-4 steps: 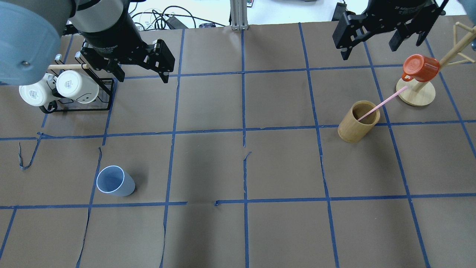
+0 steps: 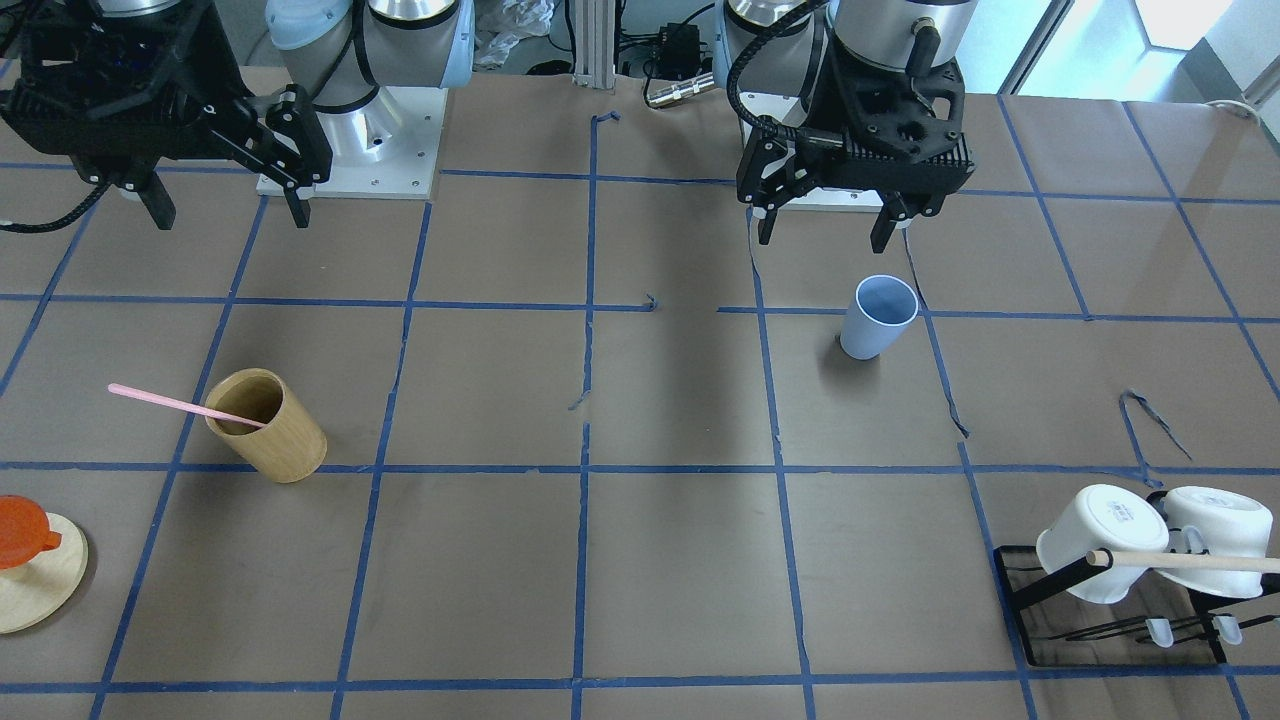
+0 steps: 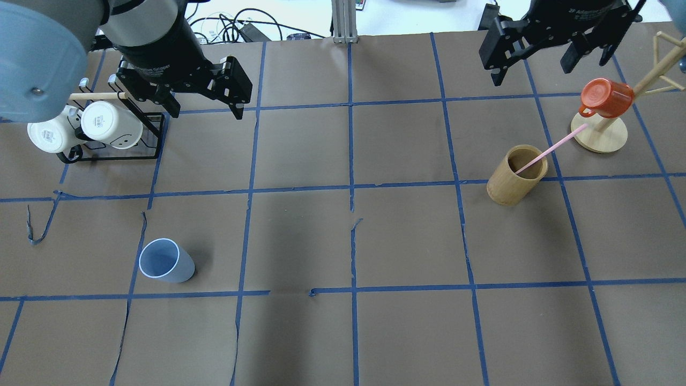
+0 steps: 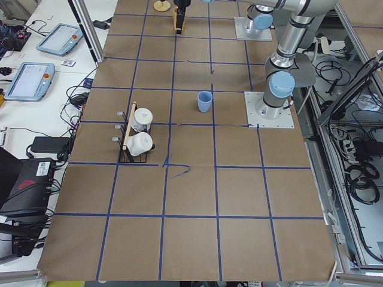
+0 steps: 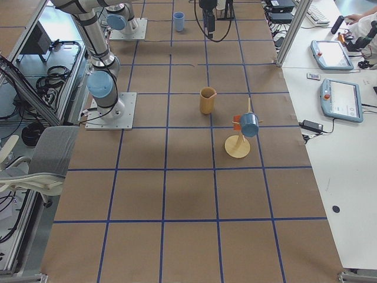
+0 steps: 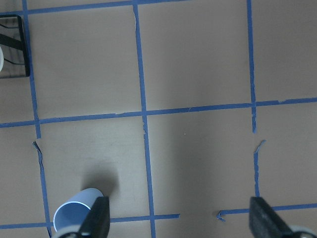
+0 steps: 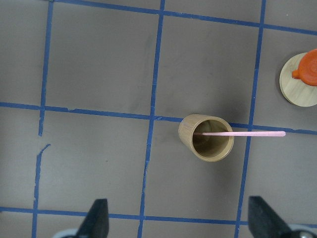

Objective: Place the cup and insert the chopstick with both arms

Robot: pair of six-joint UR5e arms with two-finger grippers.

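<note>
Table seen along its length from the end at the robot's left.

A blue cup (image 4: 204, 101) stands upright on the brown table (image 4: 191, 239), which is marked in squares by blue tape. Near the cup, at the right edge, is the base of the near left arm (image 4: 276, 91); the far right arm (image 4: 258, 21) is small at the top. A black rack (image 4: 127, 154) with two white mugs (image 4: 142, 118) under a wooden bar (image 4: 128, 122) stands apart from the cup. At the far end stands a wooden holder (image 4: 178, 23). Two tablets (image 4: 58, 39) lie on a side bench.
</note>
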